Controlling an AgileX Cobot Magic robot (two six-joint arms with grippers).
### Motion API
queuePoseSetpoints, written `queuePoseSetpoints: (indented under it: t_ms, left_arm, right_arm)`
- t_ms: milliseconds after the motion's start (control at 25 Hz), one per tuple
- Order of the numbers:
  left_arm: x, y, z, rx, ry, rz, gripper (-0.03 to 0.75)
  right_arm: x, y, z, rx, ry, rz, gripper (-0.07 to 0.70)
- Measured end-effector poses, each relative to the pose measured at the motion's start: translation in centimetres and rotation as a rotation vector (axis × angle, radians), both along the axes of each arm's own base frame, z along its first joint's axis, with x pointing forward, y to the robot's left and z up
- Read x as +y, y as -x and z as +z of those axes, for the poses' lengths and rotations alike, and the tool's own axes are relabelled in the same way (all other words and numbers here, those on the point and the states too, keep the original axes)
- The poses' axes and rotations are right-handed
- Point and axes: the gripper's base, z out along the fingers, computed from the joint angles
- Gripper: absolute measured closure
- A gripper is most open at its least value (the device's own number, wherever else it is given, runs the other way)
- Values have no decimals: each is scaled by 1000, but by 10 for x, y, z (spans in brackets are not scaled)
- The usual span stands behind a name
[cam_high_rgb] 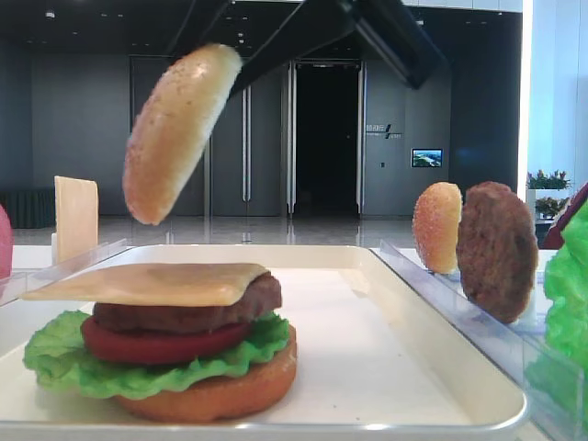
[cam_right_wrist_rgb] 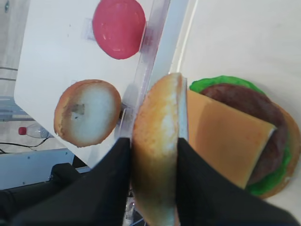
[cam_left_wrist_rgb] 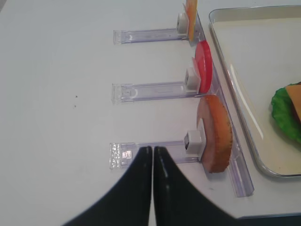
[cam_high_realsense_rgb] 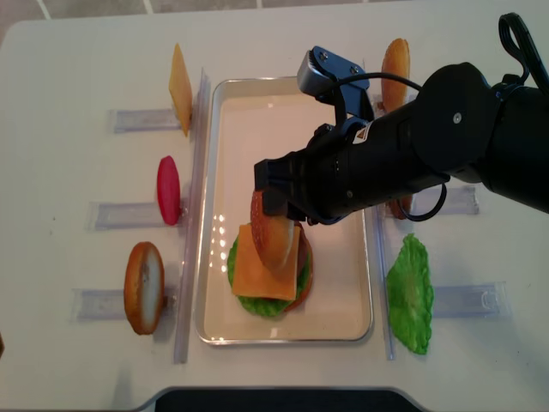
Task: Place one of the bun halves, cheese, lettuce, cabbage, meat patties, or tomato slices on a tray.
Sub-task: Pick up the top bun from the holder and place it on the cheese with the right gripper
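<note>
Bun halves numbered four in plain sight — one domed top (cam_high_realsense_rgb: 273, 233) hung on edge above the tray (cam_high_realsense_rgb: 225, 112), pinched in the right gripper (cam_right_wrist_rgb: 155, 155); two stood in racks, one lay under the stack. One cheese slice (cam_high_rgb: 156, 283) capped the stack, one stood racked. Left gripper (cam_left_wrist_rgb: 152, 155) sat closed, empty — beside the table's (cam_left_wrist_rgb: 56, 84) racks
</note>
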Motion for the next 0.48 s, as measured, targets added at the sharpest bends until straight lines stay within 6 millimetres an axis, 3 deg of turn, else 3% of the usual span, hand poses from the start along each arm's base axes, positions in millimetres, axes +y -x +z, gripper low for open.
queuePoseSetpoints:
  t_ms: [480]
  left_arm:
    - [0,0,0,0,0,0,722]
  right_arm:
    - [13,-2,-9,19,-88,66,403]
